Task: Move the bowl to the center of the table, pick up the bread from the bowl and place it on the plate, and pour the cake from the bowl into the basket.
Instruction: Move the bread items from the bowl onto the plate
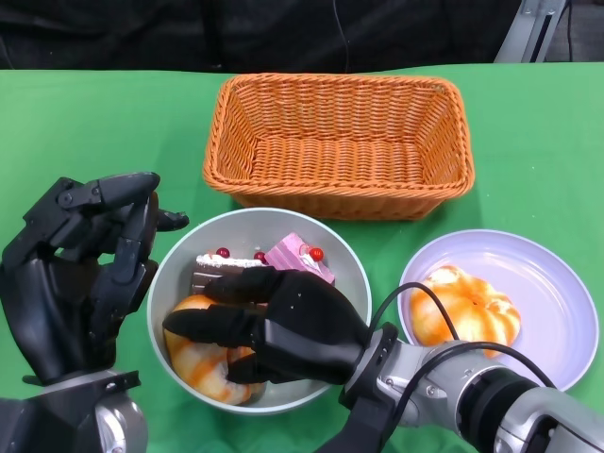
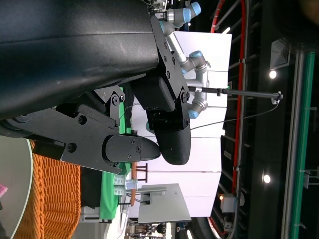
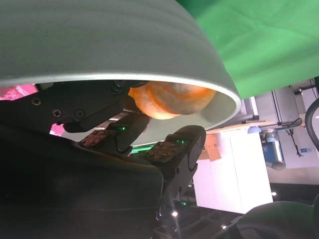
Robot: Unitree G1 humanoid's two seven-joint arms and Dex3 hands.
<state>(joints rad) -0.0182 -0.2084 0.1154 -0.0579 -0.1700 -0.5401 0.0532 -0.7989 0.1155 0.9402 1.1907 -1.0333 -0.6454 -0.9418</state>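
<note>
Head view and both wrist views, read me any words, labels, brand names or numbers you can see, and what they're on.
No readable text in any view.
Woven orange wicker basket, grey metal bowl, pale lavender plate: no markings.
Black right hand and black left hand: no legible marks.
Background equipment in the wrist views: too small to read.

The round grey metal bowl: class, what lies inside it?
The grey bowl holds glazed orange bread, chocolate cake and pink cake. The right hand covers its middle.

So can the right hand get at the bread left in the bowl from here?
Probably yes. The right hand already reaches over the bowl rim with fingers spread just above the bread, and nothing lies between them.
</note>
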